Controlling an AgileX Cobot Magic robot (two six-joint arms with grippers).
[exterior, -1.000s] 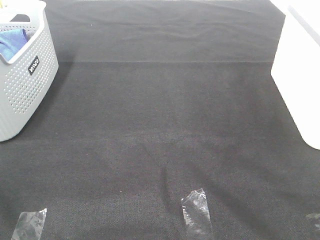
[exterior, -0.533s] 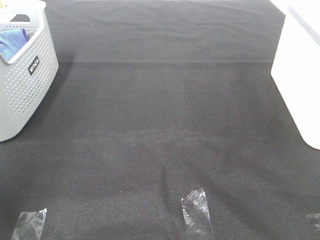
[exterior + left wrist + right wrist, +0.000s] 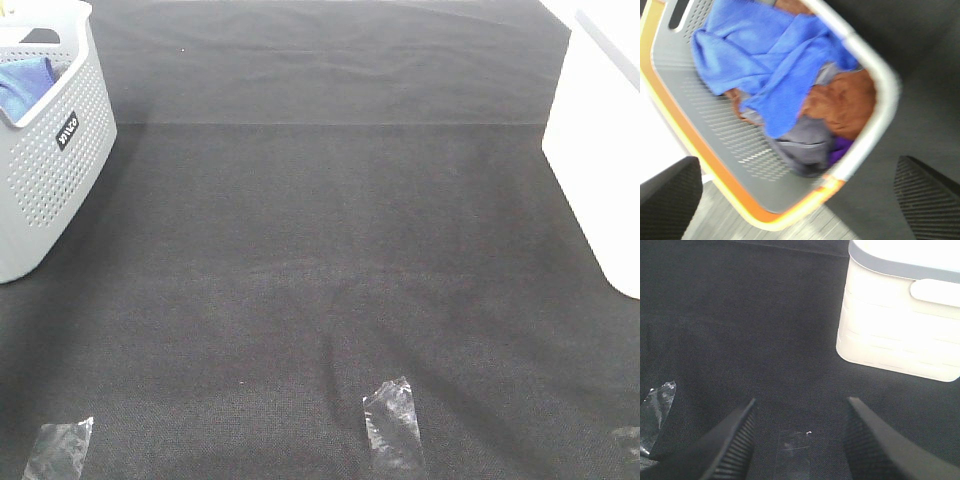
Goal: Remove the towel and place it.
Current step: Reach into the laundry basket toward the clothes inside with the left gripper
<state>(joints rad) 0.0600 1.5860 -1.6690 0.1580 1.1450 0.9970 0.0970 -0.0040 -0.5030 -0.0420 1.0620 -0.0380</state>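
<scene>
The towel [image 3: 765,65] is a bright blue cloth lying crumpled in the grey perforated basket [image 3: 55,160] at the far left; most of the towel [image 3: 22,85] shows from above. It rests on a brown cloth [image 3: 845,102] and a grey cloth [image 3: 805,145]. My left gripper [image 3: 800,210] hovers above the basket's rim [image 3: 880,95], open, with nothing between its fingers. Over the dark mat my right gripper [image 3: 800,445] stands open and empty. Neither arm appears in the exterior high view.
A white lidded bin [image 3: 600,150] stands at the right edge, also seen as the white bin [image 3: 900,315] ahead of my right gripper. Clear tape strips [image 3: 392,425] lie on the black mat [image 3: 320,250] near the front. The basket has orange along part of its rim.
</scene>
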